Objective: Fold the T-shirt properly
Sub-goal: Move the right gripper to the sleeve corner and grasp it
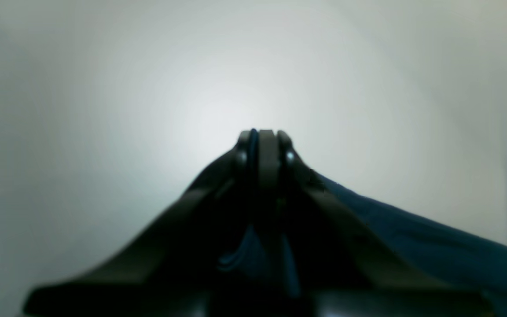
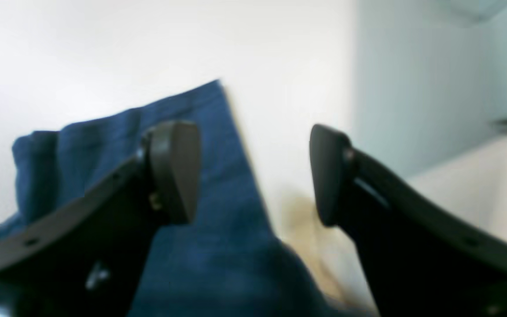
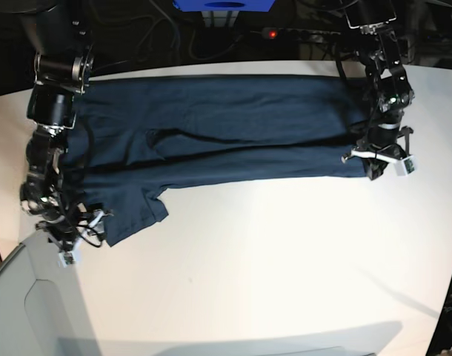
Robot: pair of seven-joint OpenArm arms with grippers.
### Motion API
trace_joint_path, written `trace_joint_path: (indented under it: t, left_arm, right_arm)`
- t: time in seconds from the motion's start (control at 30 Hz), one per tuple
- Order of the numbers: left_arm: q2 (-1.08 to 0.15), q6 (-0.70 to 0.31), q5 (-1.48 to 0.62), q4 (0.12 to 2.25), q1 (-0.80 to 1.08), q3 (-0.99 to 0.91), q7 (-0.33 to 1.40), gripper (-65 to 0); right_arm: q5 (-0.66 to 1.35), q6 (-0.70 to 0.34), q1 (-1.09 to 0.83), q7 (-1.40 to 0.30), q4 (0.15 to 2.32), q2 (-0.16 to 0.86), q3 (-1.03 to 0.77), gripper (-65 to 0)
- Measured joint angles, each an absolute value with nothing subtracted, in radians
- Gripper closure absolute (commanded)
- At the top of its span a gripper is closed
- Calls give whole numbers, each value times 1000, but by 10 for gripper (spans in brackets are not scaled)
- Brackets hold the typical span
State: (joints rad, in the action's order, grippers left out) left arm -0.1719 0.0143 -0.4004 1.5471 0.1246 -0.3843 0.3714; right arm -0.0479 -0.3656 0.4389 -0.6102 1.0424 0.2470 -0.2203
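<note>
The dark navy T-shirt point(image 3: 233, 133) lies in a long band across the far half of the white table, one sleeve point(image 3: 130, 211) sticking out toward the front left. My left gripper point(image 3: 368, 167) is at the shirt's right end and is shut on the shirt's edge. In the left wrist view its tips point(image 1: 264, 136) pinch blue cloth, and the T-shirt point(image 1: 434, 237) trails off to the right. My right gripper point(image 3: 92, 226) stands open beside the sleeve. In the right wrist view the gripper point(image 2: 253, 171) holds nothing, and the T-shirt point(image 2: 218, 246) lies under its left finger point(image 2: 174, 171).
The white table point(image 3: 285, 259) stretches bare in front of the shirt. A grey bin point(image 3: 26, 311) sits off the table's front left corner. Cables and a blue object point(image 3: 224, 4) lie beyond the far edge.
</note>
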Motion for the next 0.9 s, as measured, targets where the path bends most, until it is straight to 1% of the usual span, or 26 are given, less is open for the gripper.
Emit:
trace_joint_path:
  t: [0.07,0.17,0.33,0.37,0.47,0.8,0.9]
  left_arm:
    - [-172,14,-400,1547,124,-384,371,0]
    - [-172,14,-400,1547,129,-384,370,0]
    - [-172,13,-401,1547,141,-384,371,0]
    - [-172,13,-400,1547,141,-384,371,0]
    - [-171,11,-401,1547,138,-384,371,0]
    - [-171,11,-401,1547,140,-384,371,0]
    - [-172,11,-401,1547,143,-389,371,0]
  right_arm:
    - [-41,-366,481,-577,944,247,-183,-442]
    - [-46,-366,530,-502,820,249,-140,-467]
    - [-47,-366,562,-345,667,249,-109,-469]
    - [-50,-366,561,-313,652,249,-109,-469]
    - [-48,-366,562,-290,643,252,-111,-466]
    - [-47,-366,553,-285,641,253,-111,-464]
    - [-47,-365,536,-252,643,253,-111,-464]
